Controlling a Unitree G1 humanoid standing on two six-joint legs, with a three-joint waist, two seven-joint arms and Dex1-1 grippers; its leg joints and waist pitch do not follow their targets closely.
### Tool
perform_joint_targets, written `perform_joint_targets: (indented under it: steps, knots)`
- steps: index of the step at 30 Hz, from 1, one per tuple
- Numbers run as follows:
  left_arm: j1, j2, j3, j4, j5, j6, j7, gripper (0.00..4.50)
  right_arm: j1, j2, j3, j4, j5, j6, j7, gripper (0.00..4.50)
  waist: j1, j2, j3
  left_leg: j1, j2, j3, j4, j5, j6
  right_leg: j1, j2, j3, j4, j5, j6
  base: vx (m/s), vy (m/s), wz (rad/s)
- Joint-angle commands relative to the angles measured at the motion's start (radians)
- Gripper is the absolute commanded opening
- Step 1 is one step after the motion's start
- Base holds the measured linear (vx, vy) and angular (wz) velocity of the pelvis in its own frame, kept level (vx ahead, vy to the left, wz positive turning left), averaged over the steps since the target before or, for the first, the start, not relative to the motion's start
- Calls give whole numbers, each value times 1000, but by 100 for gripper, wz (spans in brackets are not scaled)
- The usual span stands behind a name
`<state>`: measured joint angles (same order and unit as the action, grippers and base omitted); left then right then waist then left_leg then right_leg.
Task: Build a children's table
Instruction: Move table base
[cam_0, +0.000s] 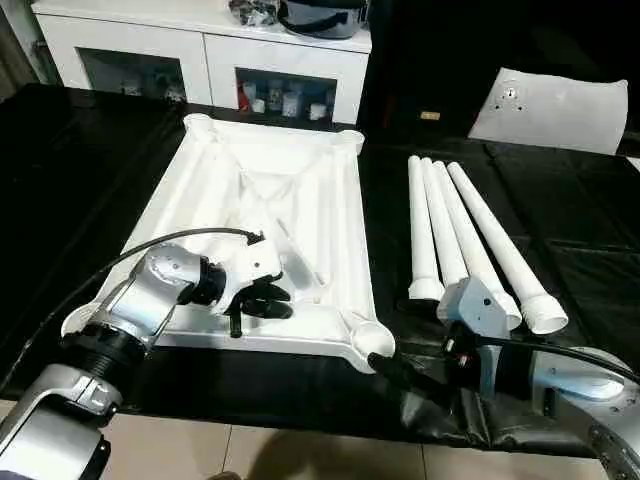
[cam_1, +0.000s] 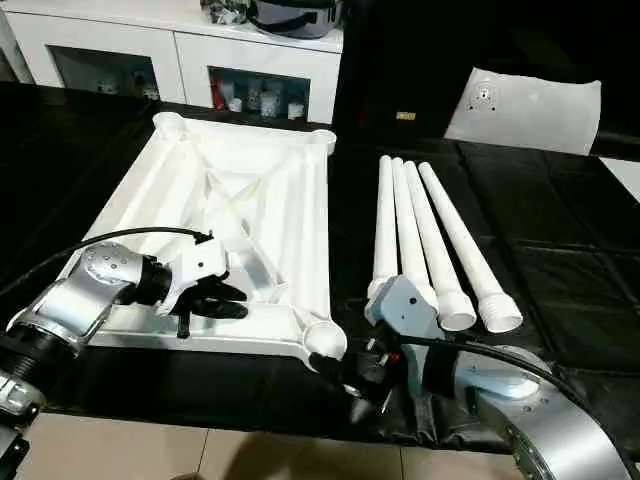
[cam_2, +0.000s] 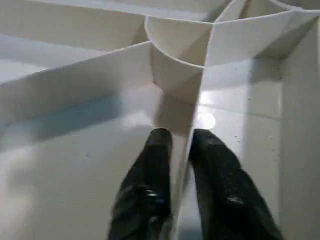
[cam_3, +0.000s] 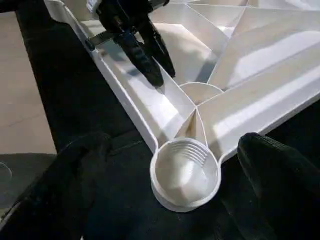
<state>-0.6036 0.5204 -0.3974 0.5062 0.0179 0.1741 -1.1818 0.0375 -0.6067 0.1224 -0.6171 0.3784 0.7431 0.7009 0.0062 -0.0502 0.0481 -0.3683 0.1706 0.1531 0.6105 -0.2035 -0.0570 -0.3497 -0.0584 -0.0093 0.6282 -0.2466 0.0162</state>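
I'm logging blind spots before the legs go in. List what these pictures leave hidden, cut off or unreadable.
- Table top: its near left corner socket, hidden by the left arm in the eye views.
- Four legs: the wide ends of two, covered by the right wrist housing.
- Right gripper: fingers wide open either side of the corner socket; their rear parts cut off by the wrist picture's edges.
- Cabinet: items behind the glass, too small to identify.

- The near edge of the table top (cam_0: 330, 200) is occupied by the left gripper (cam_2: 181, 150), whose fingers are set astride a thin rib (cam_2: 192, 107).
- The near right corner socket (cam_3: 185, 172) is left open between the spread fingers of the right gripper (cam_0: 385, 368).
- To the right of the table top, the black mat is blocked by four legs (cam_0: 470, 245) laid side by side.
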Motion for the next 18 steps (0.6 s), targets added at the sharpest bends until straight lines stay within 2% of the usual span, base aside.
perform_joint_targets:
  steps: [1, 2, 3, 4, 5, 7, 9, 10, 12, 13, 15, 16, 18]
  knots:
    - [-2, -1, -9, 18, 21, 13, 13, 66, 0, -15, -3, -14, -2, 12, -4, 450, -1, 12, -41, 18, 61, -15, -92, -243, -16, 7, -76, 39, -84, -163, -226, 0, 0, 0]
    - [-1, -1, -7, 19, 21, 12, 18, 51, 0, -15, -3, -14, -4, 10, -6, 450, -2, 12, -41, 17, 60, -16, -93, -242, -16, 8, -76, 39, -83, -161, -227, 0, 0, 0]
    - [-1, -4, 5, 28, 26, -1, 51, 39, 2, -14, 1, -14, -14, 4, -11, 450, 0, 18, -42, 18, 60, -17, -93, -242, -17, 8, -77, 40, -83, -158, -227, 0, 0, 0]
    - [-3, -6, 9, 33, 28, -4, 64, 36, 2, -14, 1, -14, -16, 3, -13, 450, -2, 15, -42, 16, 60, -16, -92, -241, -17, 9, -75, 40, -83, -146, -229, 0, 0, 0]
    - [-13, -19, 30, 62, 35, -15, 128, 32, 2, -12, 3, -12, -23, 0, -19, 450, -1, 18, -43, 16, 59, -16, -91, -238, -16, 9, -75, 40, -82, -141, -230, 0, 0, 0]
    - [-29, -39, 76, 116, 40, -58, 227, 24, 5, 0, 0, -7, -36, -5, -42, 450, -3, 14, -42, 14, 59, -15, -91, -243, -14, 12, -75, 40, -84, -144, -232, 0, 0, 0]
    - [-30, -36, 80, 122, 45, -57, 230, 8, 6, 4, -2, -5, -37, -8, -54, 450, -3, 10, -43, 11, 56, -15, -89, -230, -9, 13, -76, 40, -85, -156, -225, 0, 0, 0]
    - [-29, -35, 83, 123, 46, -56, 235, 6, 6, 6, -2, -1, -40, -11, -60, 450, -12, 9, -44, 6, 55, -18, -89, -208, -6, 17, -76, 40, -84, -151, -216, 0, 0, 0]
    - [-29, -35, 90, 125, 44, -59, 241, 3, 1, 10, -2, 5, -45, -13, -71, 450, -22, 6, -48, 4, 54, -18, -85, -168, 8, 19, -74, 40, -79, -88, -223, 0, 0, 0]
    - [-29, -36, 96, 127, 43, -62, 252, 3, -8, 14, -1, 14, -51, -18, -77, 450, -20, 6, -53, 6, 54, -15, -80, -130, 22, 19, -73, 41, -74, -24, -234, 0, 0, 0]
    - [-30, -38, 98, 130, 42, -67, 254, 3, -13, 16, 0, 18, -52, -19, -79, 450, -19, 7, -55, 6, 53, -12, -77, -90, 42, 20, -71, 40, -69, 44, -246, 0, 0, 0]
    - [-32, -42, 98, 145, 40, -108, 251, 3, -20, 19, 1, 22, -54, -19, -82, 450, -13, 2, -56, 5, 51, -8, -74, -50, 69, 21, -68, 40, -65, 121, -259, 0, 0, 0]
    - [-30, -50, 102, 157, 30, -158, 234, 3, -25, 22, 2, 23, -56, -21, -87, 450, -9, 4, -54, 6, 52, -6, -76, -58, 75, 21, -70, 39, -64, 120, -266, 0, 0, 0]
